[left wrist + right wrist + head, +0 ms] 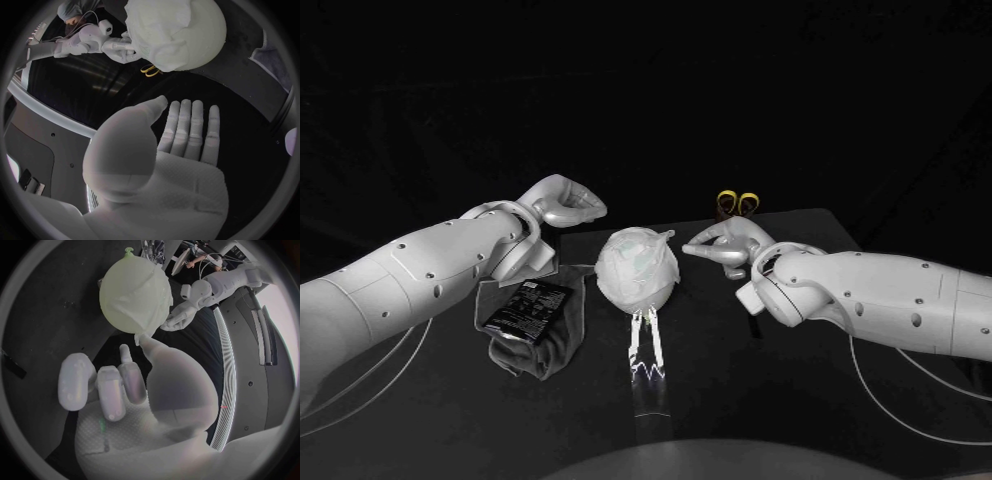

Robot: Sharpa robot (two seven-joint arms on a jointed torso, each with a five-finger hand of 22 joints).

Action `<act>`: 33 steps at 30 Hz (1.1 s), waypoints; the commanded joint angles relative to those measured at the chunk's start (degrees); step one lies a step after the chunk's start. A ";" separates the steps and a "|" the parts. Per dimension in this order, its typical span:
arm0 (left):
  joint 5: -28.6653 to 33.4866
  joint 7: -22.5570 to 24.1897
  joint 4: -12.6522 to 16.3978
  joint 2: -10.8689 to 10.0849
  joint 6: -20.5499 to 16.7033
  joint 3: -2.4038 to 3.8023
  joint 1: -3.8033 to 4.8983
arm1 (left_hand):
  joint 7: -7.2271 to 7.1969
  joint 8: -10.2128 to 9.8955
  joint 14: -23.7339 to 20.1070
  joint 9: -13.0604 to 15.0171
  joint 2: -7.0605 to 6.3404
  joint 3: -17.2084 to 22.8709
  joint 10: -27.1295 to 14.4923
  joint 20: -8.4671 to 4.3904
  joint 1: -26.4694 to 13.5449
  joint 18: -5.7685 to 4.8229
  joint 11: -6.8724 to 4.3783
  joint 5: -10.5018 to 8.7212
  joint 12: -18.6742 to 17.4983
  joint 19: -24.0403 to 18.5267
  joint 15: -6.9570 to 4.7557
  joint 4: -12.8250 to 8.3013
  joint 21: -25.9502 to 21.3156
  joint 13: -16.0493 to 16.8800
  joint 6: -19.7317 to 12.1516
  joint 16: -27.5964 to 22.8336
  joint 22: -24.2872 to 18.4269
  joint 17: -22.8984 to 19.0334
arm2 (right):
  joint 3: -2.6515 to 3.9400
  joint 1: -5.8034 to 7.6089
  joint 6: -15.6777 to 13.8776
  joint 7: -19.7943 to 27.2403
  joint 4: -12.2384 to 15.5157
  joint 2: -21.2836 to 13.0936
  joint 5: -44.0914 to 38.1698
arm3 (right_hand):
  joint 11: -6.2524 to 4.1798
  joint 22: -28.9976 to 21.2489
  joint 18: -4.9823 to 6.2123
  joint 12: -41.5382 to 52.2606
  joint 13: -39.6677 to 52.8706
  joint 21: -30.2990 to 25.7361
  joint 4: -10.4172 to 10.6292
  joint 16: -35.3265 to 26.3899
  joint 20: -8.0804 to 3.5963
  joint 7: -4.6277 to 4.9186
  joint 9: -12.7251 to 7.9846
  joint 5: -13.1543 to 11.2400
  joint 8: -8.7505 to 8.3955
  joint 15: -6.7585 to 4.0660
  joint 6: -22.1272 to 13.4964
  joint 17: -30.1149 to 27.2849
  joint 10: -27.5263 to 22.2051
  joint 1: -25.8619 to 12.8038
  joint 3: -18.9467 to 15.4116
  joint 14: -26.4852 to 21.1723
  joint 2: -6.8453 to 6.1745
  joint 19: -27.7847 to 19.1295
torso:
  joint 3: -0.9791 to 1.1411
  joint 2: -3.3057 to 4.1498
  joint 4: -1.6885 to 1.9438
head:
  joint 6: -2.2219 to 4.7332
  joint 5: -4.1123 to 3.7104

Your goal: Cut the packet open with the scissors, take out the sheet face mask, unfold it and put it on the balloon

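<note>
Left fingers [187,125] spread, empty | right fingers [111,390] at mask [636,268], grip unclear | black table [776,400]

This is a robotics lab. A black counter [783,400] stands before a black backdrop [646,90] filling the upper frame, and thin white cables [871,385] trail from the robot's white left arm [401,290] and right arm [906,300].

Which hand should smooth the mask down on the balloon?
Probably the right hand. Its fingers sit right beside the mask on the balloon. The left hand is flat, open and farther off.
</note>
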 commanded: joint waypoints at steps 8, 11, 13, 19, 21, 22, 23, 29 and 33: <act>3.57 -0.93 2.37 -1.22 1.60 0.01 -0.07 | 0.70 -0.51 -1.34 0.06 -1.40 -0.86 -1.00 -0.09 -0.57 -1.05 0.45 0.09 -1.21 -0.89 0.31 0.36 -0.70 -0.88 0.03 -0.95 -0.35 -0.43 | 0.03 -2.44 -0.55 9.70 -0.77 0.83 1.50 | -0.06 10.70 -0.67 1.72 10.20 1.66 -0.96 0.67 -0.10 0.14 -0.62 0.20 -0.38 -0.50 0.70 15.08 1.77 2.34 -0.39 5.98 -0.23 1.25 | -0.01 0.10 0.10 | 0.03 -0.21; 3.08 -1.00 2.88 -1.34 1.90 0.01 -0.23 | 1.17 -0.99 -2.82 -0.08 -2.44 -2.04 -2.44 -0.02 -1.02 -1.72 1.03 0.09 -2.48 -2.01 0.91 0.76 -1.53 -1.72 -0.43 -2.04 -0.80 -0.97 | 0.03 -2.65 -0.76 10.24 -1.11 1.16 1.41 | -0.04 10.82 -0.76 2.12 10.48 2.05 -1.02 0.67 -0.11 0.16 -0.68 0.18 -0.48 -0.49 0.70 15.08 2.03 2.45 -0.49 5.98 -0.32 1.46 | -0.06 0.14 0.09 | 0.01 -0.19; 2.86 -1.04 3.14 -1.37 2.01 0.00 -0.38 | 1.44 -1.36 -3.67 -0.20 -2.99 -2.95 -3.02 0.00 -1.19 -2.25 1.35 -0.05 -3.13 -2.77 1.27 1.04 -2.14 -2.24 -0.80 -2.83 -1.15 -1.38 | 0.03 -2.74 -0.86 10.52 -1.17 1.32 1.36 | -0.04 10.89 -0.81 2.20 10.53 2.26 -1.06 0.67 -0.12 0.17 -0.72 0.17 -0.54 -0.49 0.74 15.08 2.09 2.54 -0.56 5.98 -0.36 1.59 | -0.05 0.14 0.09 | -0.07 -0.16; 2.55 -1.15 3.63 -1.31 2.23 -0.01 -0.69 | 1.68 -1.76 -4.45 -0.34 -2.99 -3.87 -3.44 -0.02 -0.90 -2.84 1.64 0.08 -3.81 -3.39 1.65 1.37 -2.76 -2.90 -1.12 -3.85 -1.54 -1.94 | 0.04 -2.86 -0.81 10.76 -1.22 1.62 1.25 | -0.05 10.97 -0.87 2.51 10.73 2.53 -1.17 0.67 -0.13 0.15 -0.81 0.17 -0.64 -0.49 0.94 15.08 2.30 2.84 -0.64 5.98 -0.35 1.74 | -0.05 0.05 0.07 | -0.22 -0.17; 2.43 -1.21 3.74 -1.22 2.16 -0.01 -0.76 | 1.71 -1.81 -4.48 -0.36 -3.00 -4.06 -3.46 -0.03 -0.79 -2.90 1.68 0.08 -3.91 -3.40 1.69 1.40 -2.82 -3.02 -1.14 -3.98 -1.59 -2.03 | 0.04 -2.89 -0.51 10.62 -1.22 1.70 1.08 | -0.05 10.98 -0.87 2.62 10.80 2.56 -1.19 0.67 -0.13 0.14 -0.83 0.16 -0.65 -0.49 1.02 15.08 2.37 2.91 -0.67 5.98 -0.34 1.75 | -0.03 0.03 0.09 | -0.27 -0.10; 2.40 -1.23 3.74 -1.17 2.14 -0.01 -0.78 | 1.71 -1.81 -4.48 -0.36 -3.00 -4.06 -3.46 -0.03 -0.79 -2.90 1.68 0.08 -3.91 -3.40 1.69 1.40 -2.82 -3.02 -1.14 -3.98 -1.59 -2.03 | 0.04 -2.90 -0.39 10.53 -1.23 1.74 0.98 | -0.05 10.98 -0.87 2.62 10.80 2.56 -1.19 0.67 -0.13 0.14 -0.83 0.16 -0.65 -0.49 1.02 15.08 2.37 2.91 -0.67 5.98 -0.34 1.75 | -0.03 0.03 0.09 | -0.27 -0.10; 2.37 -1.26 3.73 -1.13 2.14 -0.01 -0.80 | 1.75 -1.87 -4.51 -0.38 -3.03 -4.20 -3.49 -0.04 -0.71 -2.94 1.71 0.08 -3.99 -3.40 1.72 1.42 -2.86 -3.11 -1.18 -4.08 -1.63 -2.09 | 0.04 -2.90 -0.30 10.46 -1.24 1.76 0.90 | -0.06 10.97 -0.86 2.67 10.83 2.55 -1.21 0.67 -0.14 0.12 -0.84 0.16 -0.64 -0.50 1.16 15.08 2.40 2.99 -0.71 5.98 -0.33 1.74 | -0.02 0.00 0.07 | -0.25 -0.07; 2.13 -1.50 3.70 -0.76 2.14 -0.01 -0.86 | 1.91 -2.12 -4.71 -0.46 -3.10 -4.91 -3.72 -0.05 -0.47 -3.10 1.87 0.08 -4.39 -3.36 1.87 1.60 -3.00 -3.54 -1.36 -4.53 -1.77 -2.37 | 0.04 -2.95 0.29 9.59 -1.49 1.95 0.18 | -0.13 10.97 -0.86 2.89 10.98 2.56 -1.25 0.67 -0.16 0.03 -0.88 0.16 -0.60 -0.53 1.62 15.08 2.55 3.18 -0.82 5.98 -0.27 1.74 | 0.00 0.01 0.06 | -0.31 -0.05; 1.34 -1.57 3.78 -0.53 2.24 -0.02 -0.89 | 2.12 -2.53 -5.86 -0.60 -2.95 -5.98 -4.59 -0.02 0.05 -3.71 2.29 0.11 -5.30 -4.12 2.36 1.89 -3.75 -4.35 -1.72 -5.83 -2.25 -3.03 | 0.03 -3.00 0.62 9.18 -1.59 2.04 -0.04 | -0.13 10.98 -0.86 2.90 10.98 2.57 -1.24 0.67 -0.16 0.03 -0.89 0.16 -0.60 -0.54 1.65 15.08 2.55 3.17 -0.84 5.98 -0.28 1.75 | 0.01 0.04 0.08 | -0.32 0.01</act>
